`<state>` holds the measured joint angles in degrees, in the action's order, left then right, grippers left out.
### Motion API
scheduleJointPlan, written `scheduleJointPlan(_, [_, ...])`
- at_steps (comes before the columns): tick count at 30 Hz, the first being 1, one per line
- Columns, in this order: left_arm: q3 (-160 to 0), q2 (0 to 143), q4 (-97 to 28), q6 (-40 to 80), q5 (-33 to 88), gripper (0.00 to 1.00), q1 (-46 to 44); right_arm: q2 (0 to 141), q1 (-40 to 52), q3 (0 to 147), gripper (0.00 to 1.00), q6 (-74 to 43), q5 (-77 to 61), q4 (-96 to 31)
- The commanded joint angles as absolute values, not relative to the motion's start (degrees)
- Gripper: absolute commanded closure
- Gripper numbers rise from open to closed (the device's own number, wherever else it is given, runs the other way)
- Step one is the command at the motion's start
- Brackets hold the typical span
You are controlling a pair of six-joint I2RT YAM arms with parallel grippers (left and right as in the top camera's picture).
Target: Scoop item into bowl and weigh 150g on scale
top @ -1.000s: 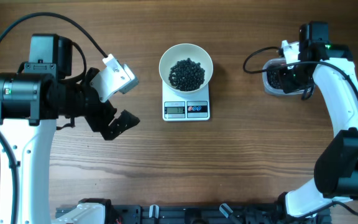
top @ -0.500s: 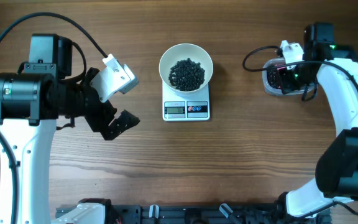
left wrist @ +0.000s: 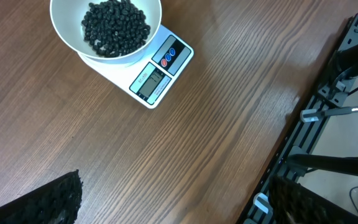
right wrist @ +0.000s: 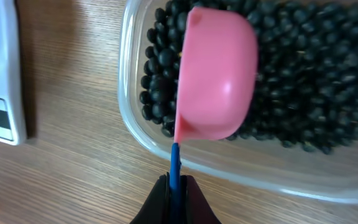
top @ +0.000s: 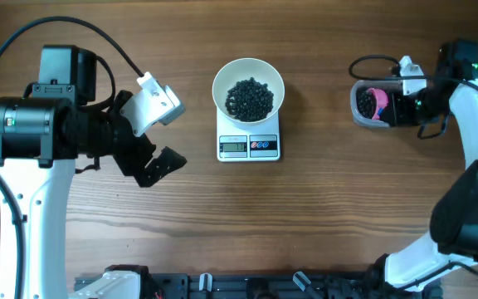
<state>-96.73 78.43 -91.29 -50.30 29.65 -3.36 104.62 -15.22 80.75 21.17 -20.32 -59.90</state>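
Note:
The white bowl (top: 248,90) stands on the scale (top: 249,146) and holds a heap of the black bead-like item (top: 250,98). In the left wrist view the bowl (left wrist: 61,31) and scale (left wrist: 157,74) lie at the upper left. More of the item (right wrist: 303,87) fills a clear tub (top: 358,106) at the right. A pink scoop (right wrist: 219,74) lies bowl-down over those beads. My right gripper (right wrist: 175,186) is shut on its blue handle (right wrist: 174,165), just outside the tub's rim. My left gripper (top: 149,141) hangs open left of the scale, holding nothing.
A black rack (left wrist: 328,118) runs along the table's near edge. The right arm's cable (top: 363,62) loops above the tub. Bare wood lies between the scale and the tub, and in front of the scale.
My right gripper has turned, uncovering the tub and the pink scoop in it. The left arm, bowl and scale have not moved.

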Motion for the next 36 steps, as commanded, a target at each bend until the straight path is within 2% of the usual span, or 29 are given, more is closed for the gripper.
scheduleJointPlan(1, [-97.36,77.91,-91.35,-51.0,29.5,0.0,-2.98,109.54,-14.66,80.12,0.96,22.39,-26.94,-60.64])
scheduleJointPlan(7, [-97.36,77.91,-91.35,-51.0,29.5,0.0,-2.98,110.8,-15.53,80.12,0.96,22.28,-29.47,-60.45])
scheduleJointPlan(12, [-97.36,77.91,-91.35,-51.0,29.5,0.0,-2.98,110.8,-19.55,80.12,0.96,22.31,-36.03,-60.58])
scheduleJointPlan(24, [-97.36,77.91,-91.35,-51.0,29.5,0.0,-2.98,110.8,-26.48,80.12,0.96,22.65,-41.54,-61.87])
scheduleJointPlan(36, [-97.36,77.91,-91.35,-51.0,29.5,0.0,-2.98,110.8,-28.64,80.12,0.96,33.23,-49.89,-69.95])
